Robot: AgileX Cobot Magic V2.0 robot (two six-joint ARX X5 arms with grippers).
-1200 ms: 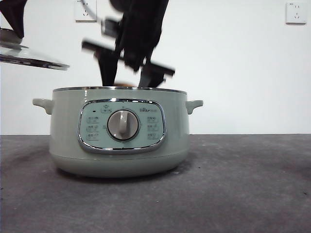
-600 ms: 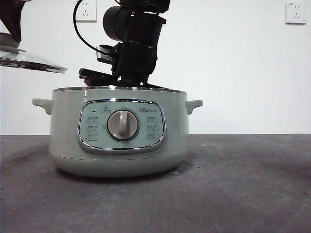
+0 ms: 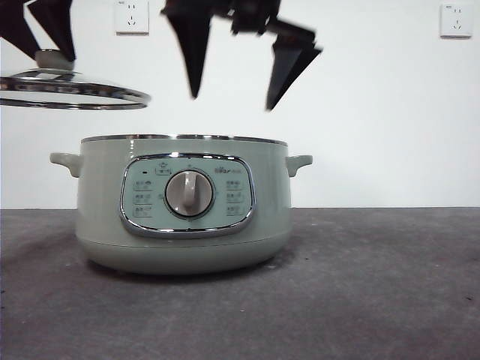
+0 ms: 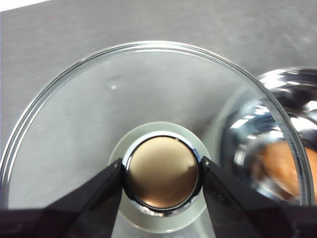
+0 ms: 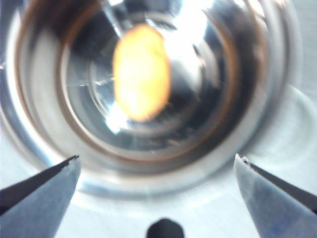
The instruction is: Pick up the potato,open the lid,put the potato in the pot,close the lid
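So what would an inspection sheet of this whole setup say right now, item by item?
Surface: dark grey table, bare around the cooker.
Job's things: pot uncovered; potato lying inside it; lid held in the air beside the pot.
Clutter: nothing seen.
Grippers: left gripper shut on the lid's knob; right gripper open, empty, above the pot.
Cables: nothing seen.
Surroundings: white wall with two sockets.
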